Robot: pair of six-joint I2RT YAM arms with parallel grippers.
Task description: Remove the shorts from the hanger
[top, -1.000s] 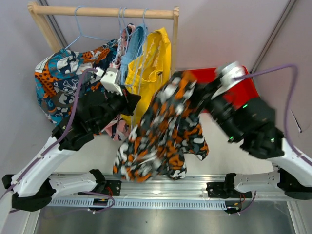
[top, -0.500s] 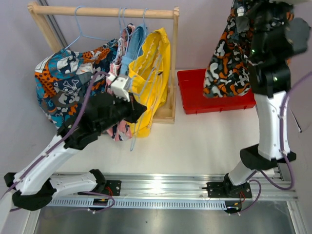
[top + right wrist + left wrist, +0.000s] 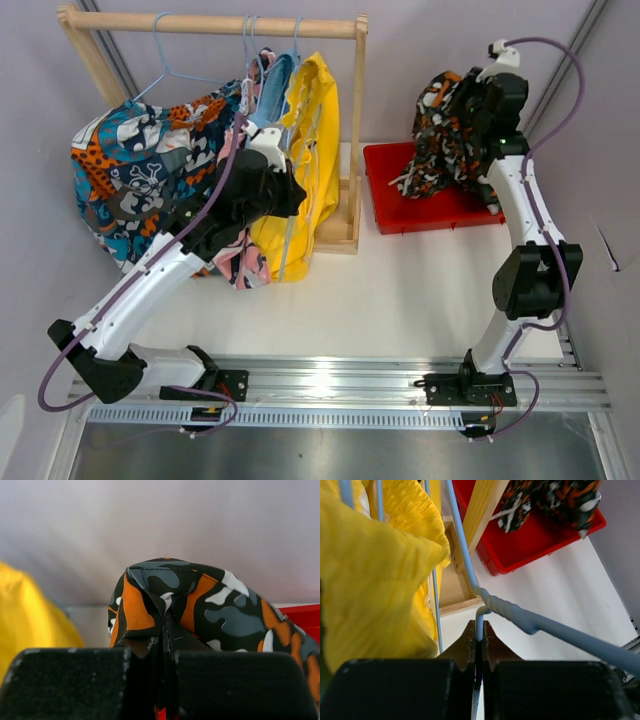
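The right gripper [image 3: 164,636] was pinched tight on a fold of the black-orange-white blotched shorts [image 3: 440,135], with the cloth bunched over and between its fingers. That pair hung from the outstretched right arm over the red tray [image 3: 398,215] at the far right of the table. Its lower folds and white drawstring were down within the tray's walls, though whether they rested on its floor could not be made out. The left gripper [image 3: 479,641] was closed on the thin wire of a light blue hanger [image 3: 520,620], close to the twisted part, the jaws with only that wire between them. Just behind the grip hung the yellow shorts [image 3: 312,150], at the right end of the wooden rack [image 3: 210,22], beside its upright post. Further left along the bar hung the light blue shorts [image 3: 272,95], and at the left end the teal-orange-white patchwork shorts [image 3: 130,170] in a broad bunch. The pink shorts [image 3: 245,265] with dark marks showed below the left arm, near the lower edge of the yellow pair. Which pair the gripped hanger carried could not be told
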